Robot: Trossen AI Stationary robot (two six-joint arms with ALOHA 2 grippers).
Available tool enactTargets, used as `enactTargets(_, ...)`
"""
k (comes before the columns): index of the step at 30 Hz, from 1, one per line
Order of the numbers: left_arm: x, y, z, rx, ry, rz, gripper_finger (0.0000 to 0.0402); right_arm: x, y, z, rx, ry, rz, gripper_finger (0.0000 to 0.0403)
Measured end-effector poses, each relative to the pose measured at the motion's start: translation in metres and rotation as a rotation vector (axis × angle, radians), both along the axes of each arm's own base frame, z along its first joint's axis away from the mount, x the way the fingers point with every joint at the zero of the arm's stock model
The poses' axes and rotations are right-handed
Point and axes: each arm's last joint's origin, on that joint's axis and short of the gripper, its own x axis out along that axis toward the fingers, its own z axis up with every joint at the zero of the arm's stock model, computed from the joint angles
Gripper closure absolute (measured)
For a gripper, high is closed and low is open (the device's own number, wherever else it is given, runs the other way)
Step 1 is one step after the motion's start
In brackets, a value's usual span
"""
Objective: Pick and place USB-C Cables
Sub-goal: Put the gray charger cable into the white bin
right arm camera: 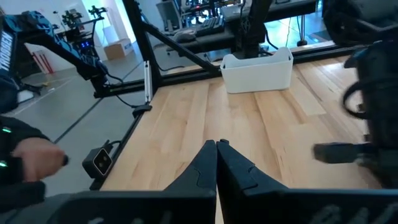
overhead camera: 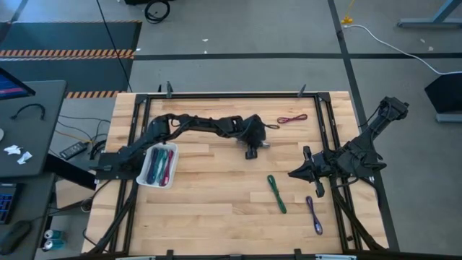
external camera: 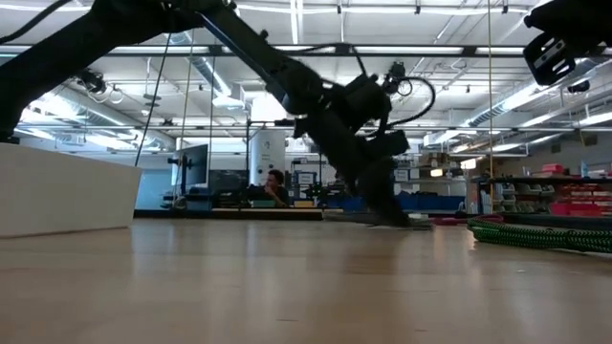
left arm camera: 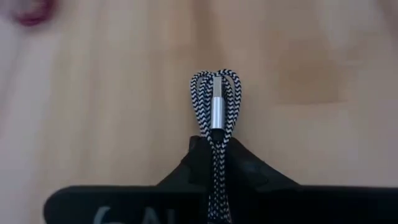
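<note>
- The desk (overhead camera: 216,209) is pale butcher-block wood in long glued strips, smooth and matte, edged by a dark metal frame.
- A white rectangular tray (overhead camera: 146,173) with rounded corners sits near the desk's left side; in it lie thin cable bundles, green, red and maroon (overhead camera: 162,165), side by side with their long axes along the tray's length.
- The left claw (overhead camera: 254,148) is near the desk's middle, toward the far edge. Its dark fingers are pinched on a braided black-and-white cable bundle (left arm camera: 216,102).
- That bundle is a narrow folded loop of woven cord with a bright metal plug (left arm camera: 217,106) along its centre. It sticks straight out past the fingertips, its long axis in line with the claw, the looped end pointing away from it, just above the wood.
- A maroon cable (overhead camera: 291,118) lies on the desk beyond the left claw, near the far edge, long axis running left-right with a slight tilt.
- A green cable (overhead camera: 276,193), a thin straight strip, lies right of centre, running roughly near-far and slanting toward the right at its near end.
- A purple cable (overhead camera: 313,215) lies near the desk's right near corner, on a similar slant.
- The right claw (overhead camera: 294,174) hovers by the desk's right side, above and between the green and purple strips, its pointed dark fingers (right arm camera: 216,163) pressed together on nothing.
</note>
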Motion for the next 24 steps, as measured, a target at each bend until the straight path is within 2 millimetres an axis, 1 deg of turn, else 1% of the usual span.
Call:
enactTargets(2,0.005,-0.01,0.017,0.004,-0.01,0.039,0.0375,0.0,0.0,0.0,0.0,-0.003,0.0,0.0399)
enactTargets(5,0.007,-0.035,0.062,0.049,-0.056,0.115,0.0375,0.0,0.001,0.001,-0.002,-0.006,0.004,0.0399)
enactTargets(7,0.001,-0.057,0.085,0.115,-0.055,0.2,0.0375,-0.001,0.002,0.001,-0.01,-0.009,0.009,0.04)
enactTargets(11,-0.023,-0.115,0.111,0.293,0.031,0.357,0.0376,-0.005,0.005,0.001,-0.035,-0.022,-0.006,0.04)
enactTargets(14,-0.052,-0.154,0.133,0.414,0.056,0.508,0.0376,-0.007,0.007,0.002,-0.057,-0.034,-0.019,0.0399)
enactTargets(16,-0.074,-0.172,0.139,0.488,0.081,0.617,0.0376,-0.009,0.008,0.002,-0.062,-0.038,-0.02,0.0399)
enactTargets(18,-0.1,-0.184,0.142,0.534,0.099,0.731,0.0376,-0.01,0.01,0.002,-0.063,-0.04,-0.018,0.0399)
enactTargets(22,-0.154,-0.199,0.156,0.51,0.079,0.982,0.0376,-0.011,0.011,0.002,-0.078,-0.042,-0.001,0.0399)
enactTargets(23,-0.161,-0.204,0.154,0.473,0.038,1.024,0.0376,-0.011,0.011,0.002,-0.084,-0.043,0.001,0.0399)
enactTargets(24,-0.168,-0.207,0.151,0.444,0.007,1.031,0.0376,-0.012,0.011,0.002,-0.09,-0.044,0.003,0.0399)
